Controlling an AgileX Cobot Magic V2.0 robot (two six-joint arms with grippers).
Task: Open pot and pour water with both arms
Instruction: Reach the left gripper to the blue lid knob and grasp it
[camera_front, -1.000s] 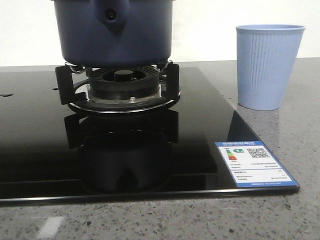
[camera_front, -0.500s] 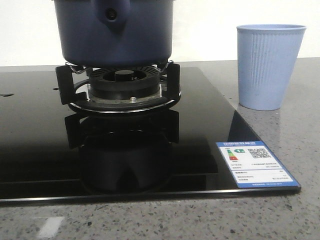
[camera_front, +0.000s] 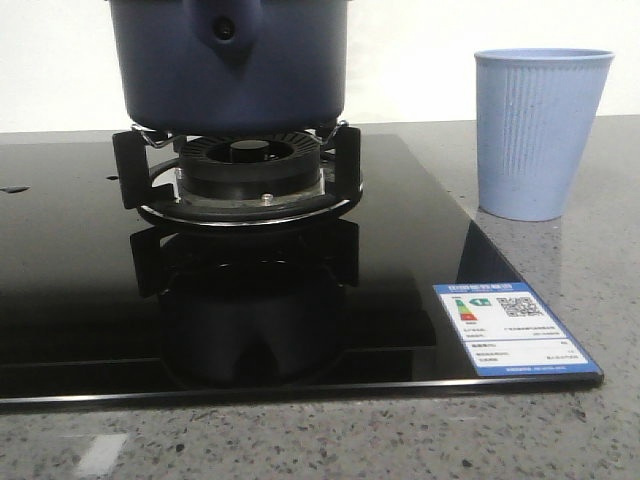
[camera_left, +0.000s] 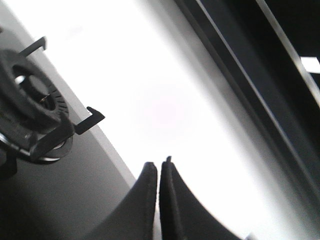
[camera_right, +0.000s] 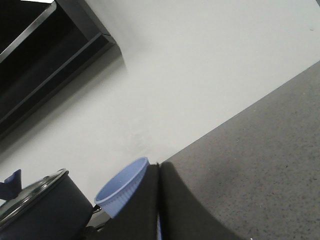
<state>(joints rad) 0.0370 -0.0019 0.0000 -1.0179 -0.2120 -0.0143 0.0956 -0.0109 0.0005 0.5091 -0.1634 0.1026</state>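
The dark navy-blue pot (camera_front: 228, 70) stands on the gas burner's black support (camera_front: 240, 180), its handle stub with a round hole facing the camera; its top is cut off in the front view. The right wrist view shows the pot (camera_right: 40, 210) with a glass lid (camera_right: 27, 192) on it. A pale blue ribbed cup (camera_front: 540, 130) stands upright on the counter to the right and also shows in the right wrist view (camera_right: 120, 192). My left gripper (camera_left: 158, 167) is shut and empty, away from the burner (camera_left: 30, 120). My right gripper (camera_right: 158, 167) is shut and empty, apart from the cup. Neither gripper shows in the front view.
The black glass hob (camera_front: 60, 280) covers the left and middle of the grey speckled counter (camera_front: 590, 290), with an energy label (camera_front: 508, 325) at its front right corner. A white wall is behind. A dark hood (camera_right: 45, 55) hangs overhead.
The front view shifts very slightly to the right; the pot and cup stay in place.
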